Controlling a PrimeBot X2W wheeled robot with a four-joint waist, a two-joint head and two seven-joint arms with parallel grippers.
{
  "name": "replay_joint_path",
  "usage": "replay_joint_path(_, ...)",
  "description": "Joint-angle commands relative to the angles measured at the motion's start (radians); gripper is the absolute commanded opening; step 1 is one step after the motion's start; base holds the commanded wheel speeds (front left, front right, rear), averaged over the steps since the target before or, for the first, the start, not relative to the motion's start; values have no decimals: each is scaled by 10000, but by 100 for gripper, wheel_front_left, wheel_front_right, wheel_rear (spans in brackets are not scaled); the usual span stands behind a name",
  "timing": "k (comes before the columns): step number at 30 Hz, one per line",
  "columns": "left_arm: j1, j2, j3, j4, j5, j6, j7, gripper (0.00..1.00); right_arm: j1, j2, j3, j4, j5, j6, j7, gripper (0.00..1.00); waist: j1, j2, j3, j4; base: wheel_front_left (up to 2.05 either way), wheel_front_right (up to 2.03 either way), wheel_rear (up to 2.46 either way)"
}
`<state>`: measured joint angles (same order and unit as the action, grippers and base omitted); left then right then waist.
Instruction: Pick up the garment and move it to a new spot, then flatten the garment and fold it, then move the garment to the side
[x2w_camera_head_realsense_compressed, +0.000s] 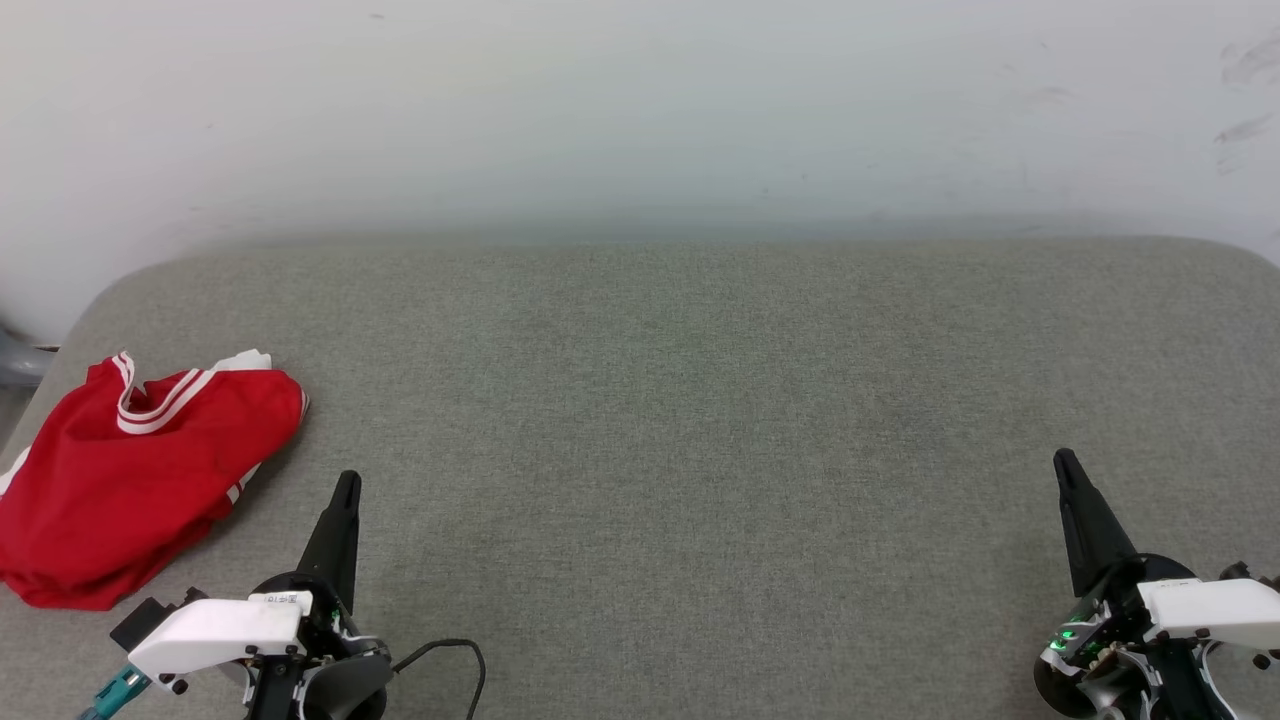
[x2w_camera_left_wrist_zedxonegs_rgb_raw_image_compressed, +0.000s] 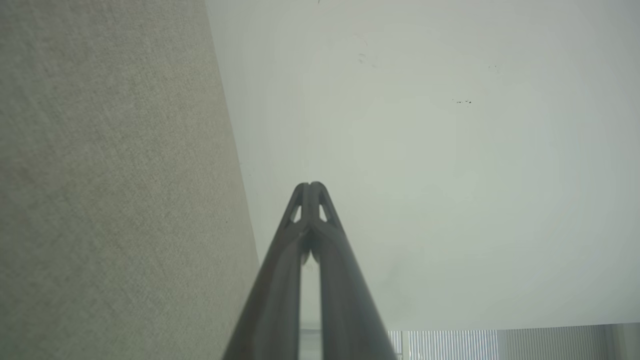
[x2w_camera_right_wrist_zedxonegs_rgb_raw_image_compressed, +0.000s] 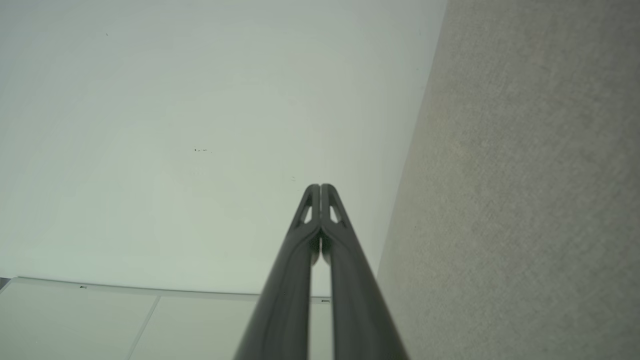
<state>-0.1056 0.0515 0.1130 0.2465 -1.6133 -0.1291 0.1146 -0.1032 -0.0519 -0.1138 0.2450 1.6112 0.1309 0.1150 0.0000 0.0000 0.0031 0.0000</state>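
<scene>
The left gripper (x2w_camera_head_realsense_compressed: 346, 486) is clenched, its two dark fingers pressed into a single point at the lower left of the head view. In the left wrist view those fingers (x2w_camera_left_wrist_zedxonegs_rgb_raw_image_compressed: 275, 300) meet at their tips mid-frame, with only a thin slit of light between them lower down. The right gripper (x2w_camera_head_realsense_compressed: 1066, 464) is clenched likewise at the lower right of the head view; in the right wrist view its fingers (x2w_camera_right_wrist_zedxonegs_rgb_raw_image_compressed: 350, 300) touch at the tips near frame centre. Both grippers point toward the top of the head view, well apart, one near each lower corner, over a grey mat (x2w_camera_head_realsense_compressed: 700, 430). A black cable (x2w_camera_head_realsense_compressed: 455, 652) loops at the bottom edge beside the left gripper's white body.

The garment (x2w_camera_head_realsense_compressed: 120, 480) lies crumpled on the mat at the left edge of the head view, near the mat's rounded corner, partly cut by the frame. It is red, with the striped red-and-white collar toward the top and a scrap of white sleeve at its upper edge. It sits just up and left of the left gripper, apart from the fingertips.

A pale wall (x2w_camera_head_realsense_compressed: 640, 100) takes the top third of the head view, with scuffs at the upper right. In the left wrist view the mat is on the left; in the right wrist view, on the right.
</scene>
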Motion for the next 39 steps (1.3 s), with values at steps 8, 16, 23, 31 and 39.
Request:
replay_joint_path(8,-66,-16,29,-5,18,-31,21,0,-106,33,-2,6,37,-3,10,0,0,0,0,0,0,0,0)
replay_joint_path(16,-66,-16,28,-5,17,-31,20,0,-106,33,-2,6,37,-3,9,0,0,0,0,0,0,0,0)
replay_joint_path(23,-66,-16,26,-5,16,-31,19,0,-106,33,-2,6,37,-3,9,0,0,0,0,0,0,0,0)
replay_joint_path(31,296,-33,-54,342,-1,4,-21,100,319,4,16,350,-5,0,-2,100,0,0,0,0,0,0,0)
replay_joint_path(39,504,-33,-36,169,412,1,-419,100,413,5,251,267,-273,0,-401,100,0,0,10,-10,0,0,0)
